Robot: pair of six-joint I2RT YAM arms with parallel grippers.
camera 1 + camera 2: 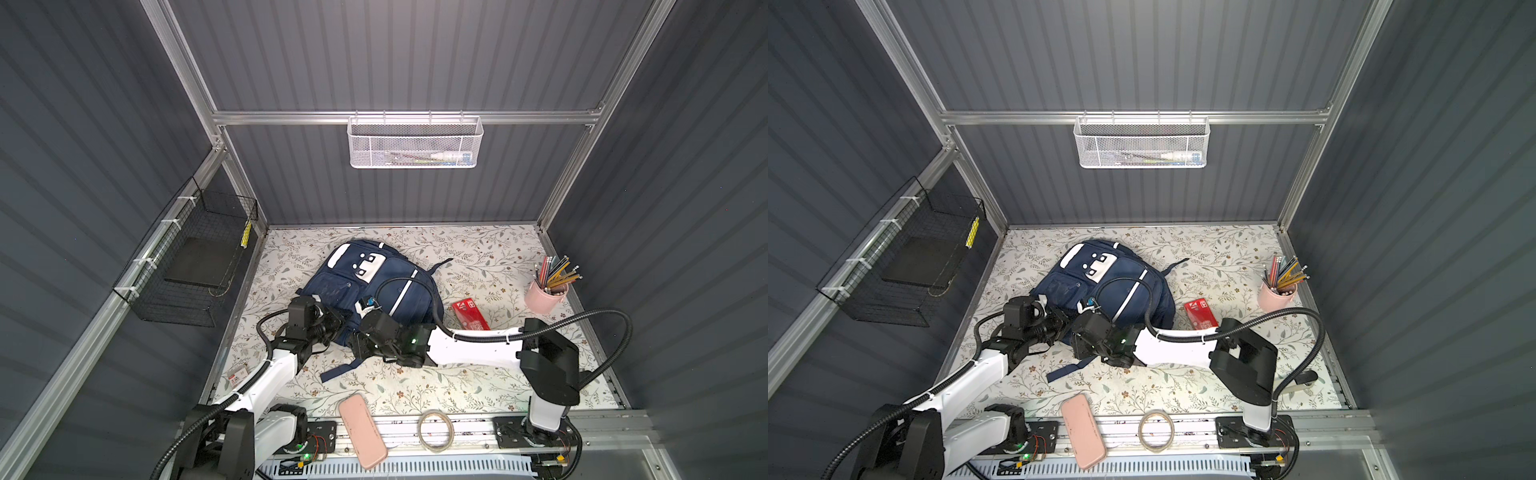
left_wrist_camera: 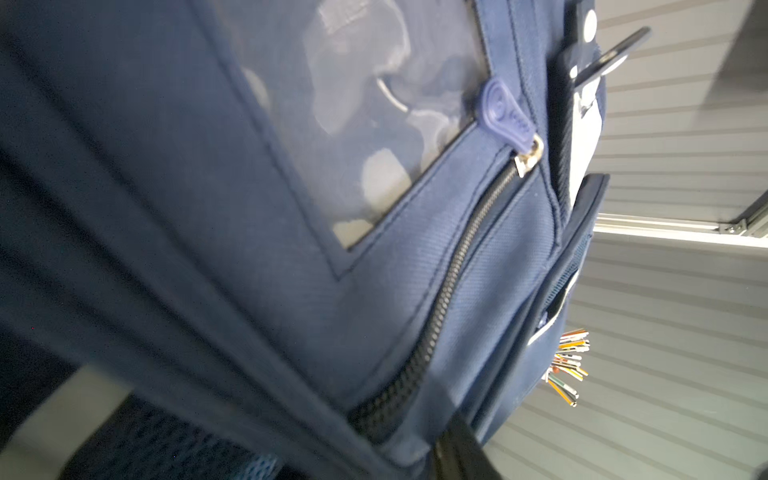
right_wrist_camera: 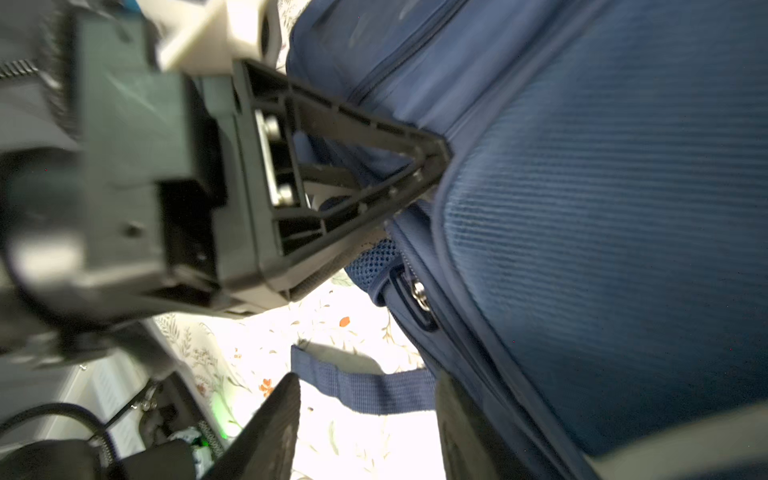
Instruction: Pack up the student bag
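Where it lies on the floral surface [image 1: 478,257], the student bag [image 1: 374,286] sits left of centre in both top views. Its front pockets face up, its white patches point toward the back wall, and its near edge is under the two arms.

- Left tool [image 3: 434,160]: at the bag's near left corner. In the right wrist view its tip presses into a seam of the navy cloth. In the left wrist view, bag cloth fills the space between the fingers [image 2: 457,449]. The jaws stand partway apart, but I cannot tell whether they grip the cloth.
- Right tool [image 3: 368,415]: at the bag's near edge, just beside the left tool. The jaws are partway apart, with one finger against the bag's side. The gap shows only the surface and a strap beyond, and nothing is held.
- Strap [image 1: 338,372]: navy webbing, trailing from the near edge onto the surface.
- Zip pull [image 2: 216,112]: blue, at the end of a closed dark zip, beside a clear window pocket [image 2: 353,124].
- Red box [image 1: 471,314]: flat, just right of the bag.
- Pink cup [image 1: 544,295]: holds pencils, near the right wall, well apart from the bag.
- Pink case [image 1: 362,432]: oblong, at the front edge, partly over the rail.
- Tape roll [image 1: 435,430]: near the case, at the front.
- White mesh basket [image 1: 415,143]: hung on the back wall rail.
- Black wire basket [image 1: 195,266]: on the left wall.
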